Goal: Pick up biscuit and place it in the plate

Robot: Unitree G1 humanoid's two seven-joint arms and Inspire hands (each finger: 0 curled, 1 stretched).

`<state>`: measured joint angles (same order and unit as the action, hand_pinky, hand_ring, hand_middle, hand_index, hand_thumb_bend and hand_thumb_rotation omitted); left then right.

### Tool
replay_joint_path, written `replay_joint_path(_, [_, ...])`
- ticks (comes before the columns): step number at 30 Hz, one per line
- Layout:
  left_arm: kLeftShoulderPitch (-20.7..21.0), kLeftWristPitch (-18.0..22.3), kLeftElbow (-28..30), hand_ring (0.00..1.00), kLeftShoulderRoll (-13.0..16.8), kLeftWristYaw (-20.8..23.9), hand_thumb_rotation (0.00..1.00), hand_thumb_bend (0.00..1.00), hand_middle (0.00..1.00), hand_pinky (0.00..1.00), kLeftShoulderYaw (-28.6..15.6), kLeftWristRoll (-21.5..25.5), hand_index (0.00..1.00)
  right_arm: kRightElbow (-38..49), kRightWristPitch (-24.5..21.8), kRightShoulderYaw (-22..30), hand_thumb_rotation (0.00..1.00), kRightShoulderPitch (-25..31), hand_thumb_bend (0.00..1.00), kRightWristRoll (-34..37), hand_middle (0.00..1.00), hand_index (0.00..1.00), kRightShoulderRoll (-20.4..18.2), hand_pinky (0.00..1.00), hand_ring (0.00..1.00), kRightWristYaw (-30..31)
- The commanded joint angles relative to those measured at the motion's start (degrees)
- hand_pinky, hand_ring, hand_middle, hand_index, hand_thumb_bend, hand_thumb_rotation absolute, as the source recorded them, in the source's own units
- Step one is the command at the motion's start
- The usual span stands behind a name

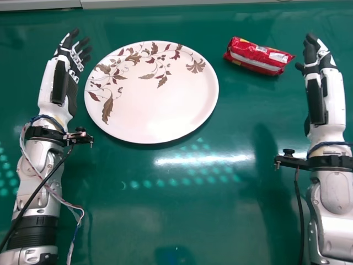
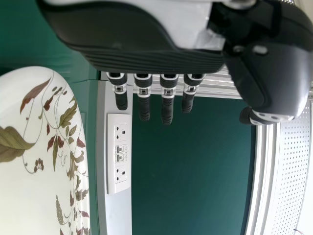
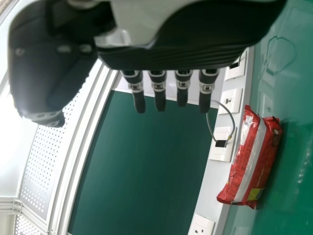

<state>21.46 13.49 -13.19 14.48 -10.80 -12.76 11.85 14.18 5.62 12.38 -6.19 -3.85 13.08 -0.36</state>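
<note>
My left hand (image 1: 72,56) is open at the left of the plate (image 1: 154,110), fingers apart from its rim. My right hand (image 1: 318,57) stands open at the right, a small gap away from the red biscuit packet (image 1: 258,57), which lies on the table to the right of the plate. In the left wrist view the left hand (image 2: 167,98) has straight fingers, with the floral plate (image 2: 39,166) nearby. The right wrist view has the right hand (image 3: 158,88), fingers straight and holding nothing, and the biscuit packet (image 3: 250,159) apart from it.
The green table (image 1: 182,221) extends between both arms. Cables hang along the left forearm, and a clamp sits on each wrist. Wall sockets (image 2: 120,152) show beyond the table in the left wrist view, and more sockets (image 3: 222,144) in the right one.
</note>
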Motion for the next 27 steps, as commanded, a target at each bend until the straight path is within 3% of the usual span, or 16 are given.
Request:
replay_joint_path(1, [-0.2, 0.6, -0.2, 0.95, -0.2, 0.0, 0.81, 0.56, 0.94, 1.00, -0.1, -0.3, 1.00, 0.5, -0.2, 0.4, 0.60, 0.0, 0.79, 0.0, 1.00, 0.98, 0.3, 0.92, 1.00, -0.1])
replay_joint_path(27, [-0.2, 0.6, -0.2, 0.95, -0.2, 0.0, 0.81, 0.56, 0.94, 1.00, -0.1, -0.3, 1.00, 0.5, -0.2, 0.4, 0.60, 0.0, 0.79, 0.0, 1.00, 0.98, 0.3, 0.92, 1.00, -0.1])
